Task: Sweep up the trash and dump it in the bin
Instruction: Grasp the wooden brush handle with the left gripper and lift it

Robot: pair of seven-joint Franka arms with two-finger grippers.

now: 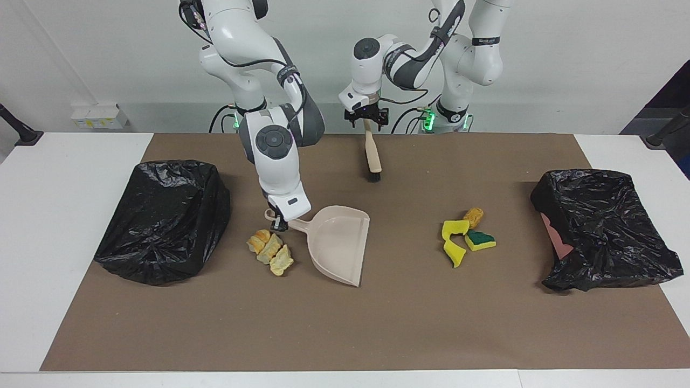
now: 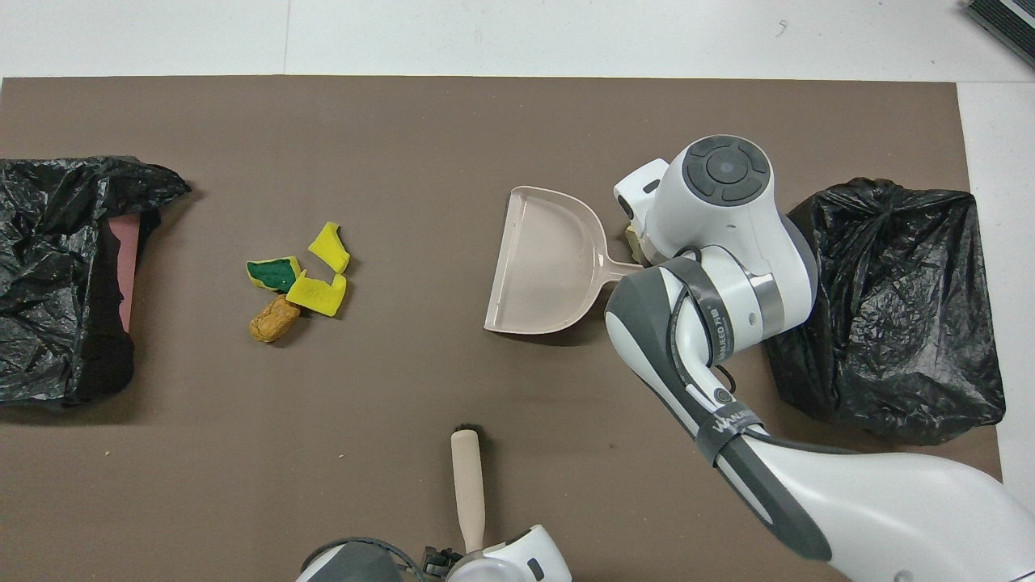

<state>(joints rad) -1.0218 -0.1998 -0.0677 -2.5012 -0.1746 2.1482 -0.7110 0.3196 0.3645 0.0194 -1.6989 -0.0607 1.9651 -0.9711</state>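
Our right gripper [image 1: 278,222] is clamped on the handle of the beige dustpan [image 1: 337,243], which rests on the brown mat [image 1: 377,323] with its open mouth turned toward the sponge pieces. Our left gripper [image 1: 366,119] hangs with its fingers spread directly over the handle end of the brush [image 1: 371,152], not yet gripping it. The step in hand, as we judge it, is taking the brush, so we should come straight down, close squarely across the handle, and lift only once the grip is firm. Three pale chunks [image 1: 270,251] lie just beside the dustpan, toward the right arm's end of the table, near the black-bagged bin [image 1: 161,221] there. The sponge pieces [image 1: 464,241] and the orange-brown lump [image 1: 474,216] lie close together, toward the left arm's end, near the other bagged bin [image 1: 604,226]. For a clean sweep we would keep the pan's lip flat on the mat and facing whichever pile we brush first.
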